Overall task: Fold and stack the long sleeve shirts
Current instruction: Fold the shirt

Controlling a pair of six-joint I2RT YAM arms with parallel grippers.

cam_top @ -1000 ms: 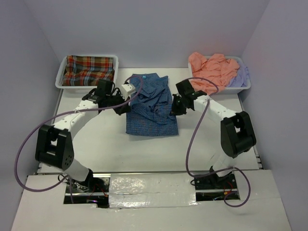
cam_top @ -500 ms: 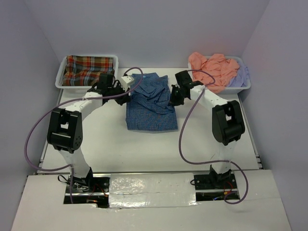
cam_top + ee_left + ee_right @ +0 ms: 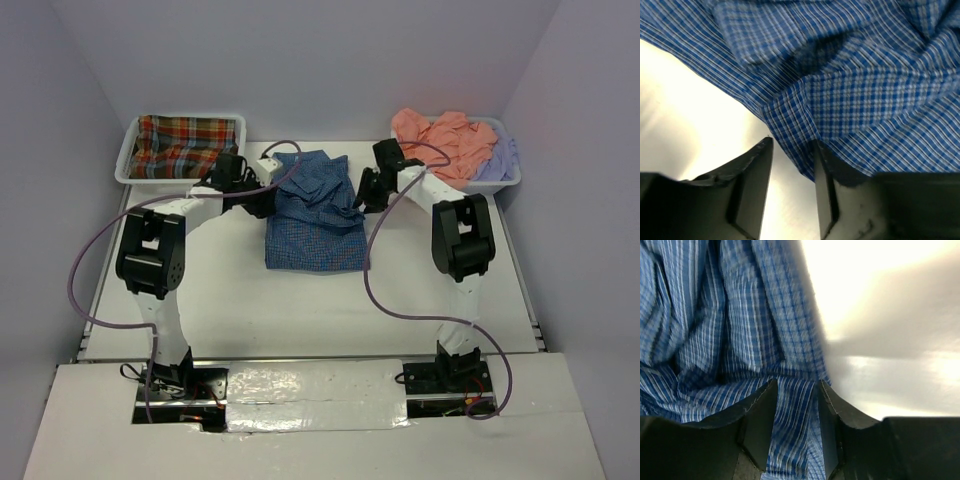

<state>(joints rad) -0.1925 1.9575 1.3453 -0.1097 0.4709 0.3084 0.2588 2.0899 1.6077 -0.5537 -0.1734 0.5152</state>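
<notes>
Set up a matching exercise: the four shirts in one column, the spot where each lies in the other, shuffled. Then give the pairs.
1. blue checked shirt
2. red-green plaid shirt
3. salmon shirt
4. lavender shirt

A. right tray, at its right end
B. left tray
C. on the table, in the middle
D. right tray, heaped over its left part

Pairs: 1-C, 2-B, 3-D, 4-A

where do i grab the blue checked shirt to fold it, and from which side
Take the blue checked shirt by its loose side edges near the far end, coming in from each outer side. It lies mostly flat but rumpled at the far end. The left gripper and right gripper each have an edge fold between their fingers there.
</notes>
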